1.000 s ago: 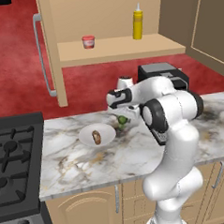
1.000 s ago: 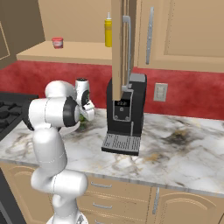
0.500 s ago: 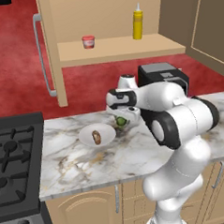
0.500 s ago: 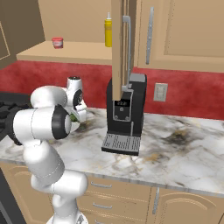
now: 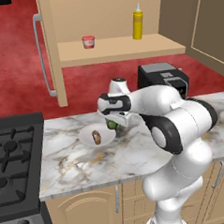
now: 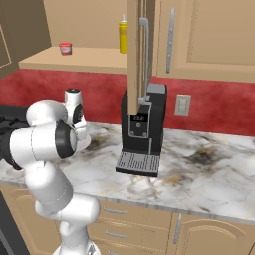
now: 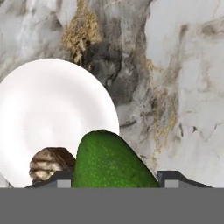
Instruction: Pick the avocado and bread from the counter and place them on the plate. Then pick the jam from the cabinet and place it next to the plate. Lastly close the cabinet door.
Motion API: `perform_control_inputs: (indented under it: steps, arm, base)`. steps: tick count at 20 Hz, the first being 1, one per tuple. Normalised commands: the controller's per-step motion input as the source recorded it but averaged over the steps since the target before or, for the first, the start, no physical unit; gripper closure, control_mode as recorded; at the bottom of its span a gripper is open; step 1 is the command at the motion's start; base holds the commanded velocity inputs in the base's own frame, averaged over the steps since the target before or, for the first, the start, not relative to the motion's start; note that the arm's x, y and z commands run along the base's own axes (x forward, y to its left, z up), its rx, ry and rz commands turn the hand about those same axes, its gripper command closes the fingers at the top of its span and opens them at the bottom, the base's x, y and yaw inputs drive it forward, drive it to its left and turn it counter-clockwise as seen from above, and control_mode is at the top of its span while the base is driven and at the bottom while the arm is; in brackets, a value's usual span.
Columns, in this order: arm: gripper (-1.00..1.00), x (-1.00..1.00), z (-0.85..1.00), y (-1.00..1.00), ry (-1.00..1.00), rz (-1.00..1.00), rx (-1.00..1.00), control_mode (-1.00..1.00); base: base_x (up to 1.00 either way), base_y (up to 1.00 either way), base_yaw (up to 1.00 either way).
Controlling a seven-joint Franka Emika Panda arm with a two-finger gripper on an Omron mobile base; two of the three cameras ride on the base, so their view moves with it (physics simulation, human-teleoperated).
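The kitchen had a red back wall above a white marble counter (image 5: 135, 152), with the wall cabinet (image 5: 108, 20) standing open over it. In the hand view the two finger tips (image 7: 175, 177) sat either side of the avocado (image 7: 111, 159), pressed to its flanks, so the gripper (image 5: 114, 124) was clamped on the fruit and carried it just above the counter. The avocado (image 5: 113, 124) hung at the right rim of the plate (image 5: 86, 134), more over bare marble than over the dish. The bread (image 5: 96, 137) already lay on the plate, near its middle. Released from there, the round fruit would likely have struck the rim and rolled off along the counter; lowered further inward, it risked nudging the bread. The jam (image 5: 88, 41) waited on the cabinet shelf, beside the open cabinet door (image 5: 48, 47).
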Motion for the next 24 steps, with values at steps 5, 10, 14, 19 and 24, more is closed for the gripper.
perform_control_inputs:
  steps: [5,10,14,19,24]
  arm:
    - [1.0,0.45,-0.2,0.33,0.0,-0.06,-0.05,-1.0]
    - [1.0,0.26,-0.35,0.04,0.0,-0.01,-0.01,-1.0]
    - [1.0,0.21,-0.33,0.02,0.0,0.0,-0.02,-1.0]
    - [1.0,0.2,-0.28,0.09,0.0,0.0,-0.03,-1.0]
    - [1.0,0.18,-0.27,0.11,0.0,0.0,-0.03,-1.0]
  base:
    - [0.0,0.0,0.0]
    - [0.0,0.0,0.0]
    - [0.0,0.0,0.0]
    - [0.0,0.0,0.0]
    - [0.0,0.0,0.0]
